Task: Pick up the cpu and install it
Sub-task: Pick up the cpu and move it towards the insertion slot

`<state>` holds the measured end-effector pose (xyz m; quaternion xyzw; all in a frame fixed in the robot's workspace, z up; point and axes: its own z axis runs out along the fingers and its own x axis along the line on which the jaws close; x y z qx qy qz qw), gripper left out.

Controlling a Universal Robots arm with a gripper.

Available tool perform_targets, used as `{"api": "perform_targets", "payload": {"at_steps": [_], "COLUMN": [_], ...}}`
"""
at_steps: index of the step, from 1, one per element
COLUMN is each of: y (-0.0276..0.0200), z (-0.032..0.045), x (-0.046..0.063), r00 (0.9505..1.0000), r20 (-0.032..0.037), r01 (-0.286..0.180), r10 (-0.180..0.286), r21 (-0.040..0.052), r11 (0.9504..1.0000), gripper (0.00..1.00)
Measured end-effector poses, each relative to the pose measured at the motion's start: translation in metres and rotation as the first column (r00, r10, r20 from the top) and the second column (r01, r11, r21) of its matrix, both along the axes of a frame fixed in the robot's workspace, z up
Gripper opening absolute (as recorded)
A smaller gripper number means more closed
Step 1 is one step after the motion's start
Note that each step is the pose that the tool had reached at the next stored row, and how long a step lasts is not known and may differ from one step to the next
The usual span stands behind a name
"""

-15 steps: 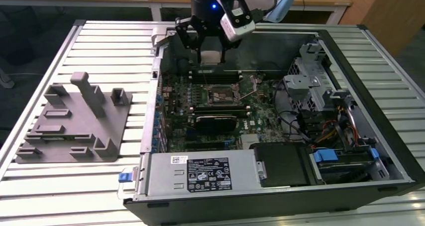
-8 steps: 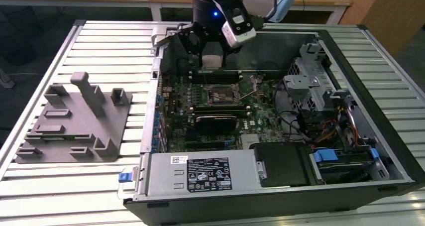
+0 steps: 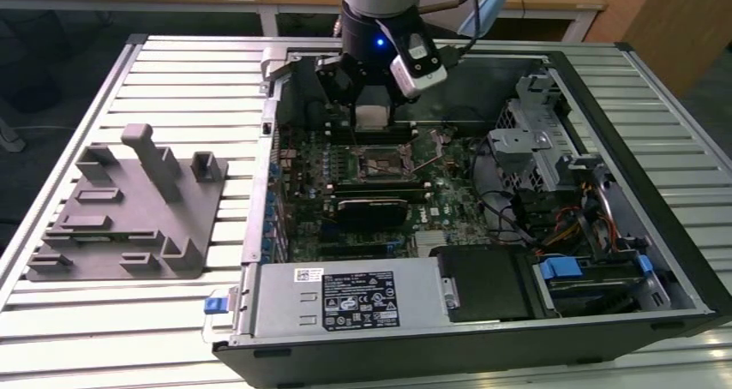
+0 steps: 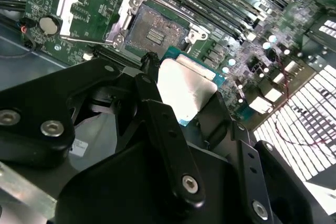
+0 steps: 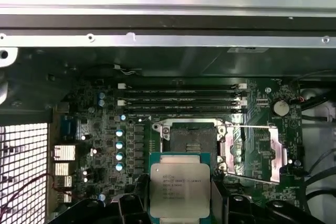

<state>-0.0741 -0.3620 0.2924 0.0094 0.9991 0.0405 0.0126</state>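
Observation:
The cpu (image 5: 180, 186), a flat square chip with a silvery top and a green rim, is clamped by its edges between my black fingers (image 5: 134, 203). My gripper (image 3: 373, 119) hangs inside the open computer case, just above the motherboard. The empty cpu socket (image 5: 191, 140) lies a short way beyond the chip, with its metal load plate (image 5: 257, 150) swung open beside it. In the second wrist view the cpu (image 4: 186, 90) hovers close to the socket (image 4: 155, 32) but apart from it. In the exterior view the socket (image 3: 383, 162) sits below and in front of the gripper.
Memory slots (image 5: 181, 98) run along the far side of the socket. The case wall (image 5: 168, 35) stands behind them. A power supply (image 3: 343, 299) and drive cage (image 3: 537, 140) fill the case's other ends. A grey tray (image 3: 126, 218) with upright posts rests on the slatted table.

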Motion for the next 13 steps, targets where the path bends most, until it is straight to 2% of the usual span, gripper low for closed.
{"api": "perform_targets", "payload": {"at_steps": [13], "y": [0.0038], "z": [-0.0226], "x": [0.010], "r00": [1.0000], "r20": [-0.0001], "r01": [0.000], "r10": [0.000], "r21": [-0.0010], "r11": [1.0000], "gripper": [0.55]}}
